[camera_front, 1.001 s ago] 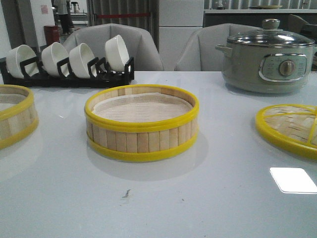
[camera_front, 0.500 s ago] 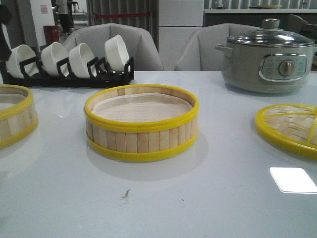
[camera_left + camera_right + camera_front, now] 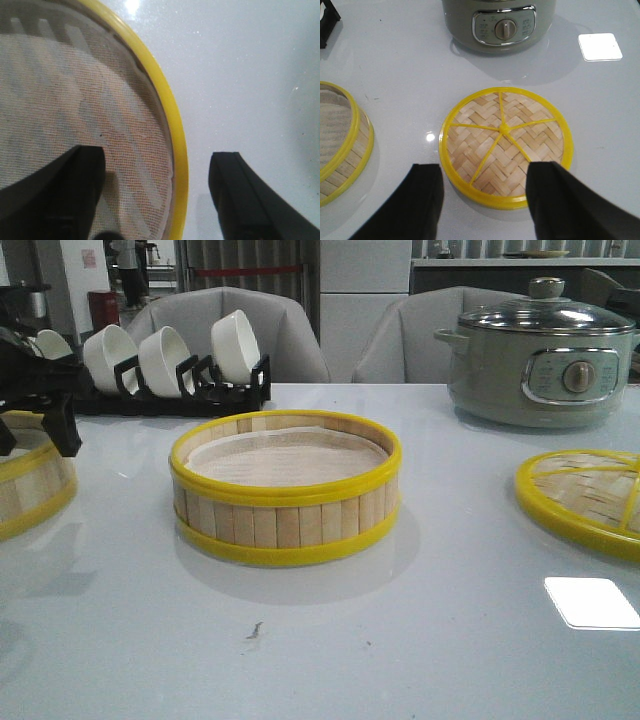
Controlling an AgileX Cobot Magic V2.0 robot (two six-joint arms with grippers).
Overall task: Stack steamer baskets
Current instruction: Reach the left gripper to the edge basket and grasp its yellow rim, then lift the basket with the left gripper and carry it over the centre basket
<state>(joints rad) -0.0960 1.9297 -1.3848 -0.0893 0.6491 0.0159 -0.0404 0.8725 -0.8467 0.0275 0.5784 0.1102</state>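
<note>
One steamer basket [image 3: 285, 485] stands in the middle of the table, with pale slat walls, yellow rims and a whitish liner. The second steamer basket [image 3: 25, 485] is at the far left edge, partly cut off. My left gripper [image 3: 38, 425] hangs just above it. In the left wrist view the gripper [image 3: 157, 162] is open and straddles that basket's yellow rim [image 3: 172, 125], with one finger over the liner and the other outside over the table. My right gripper [image 3: 485, 172] is open and empty above the table; it does not show in the front view.
A flat woven lid with a yellow rim [image 3: 585, 500] lies at the right, below the right gripper [image 3: 506, 145]. A grey-green electric pot [image 3: 540, 350] stands at the back right. A black rack of white bowls [image 3: 150, 365] is at the back left.
My left arm has come into the front view from the left and now hangs over the left basket. The baskets, lid and pot have not moved.
</note>
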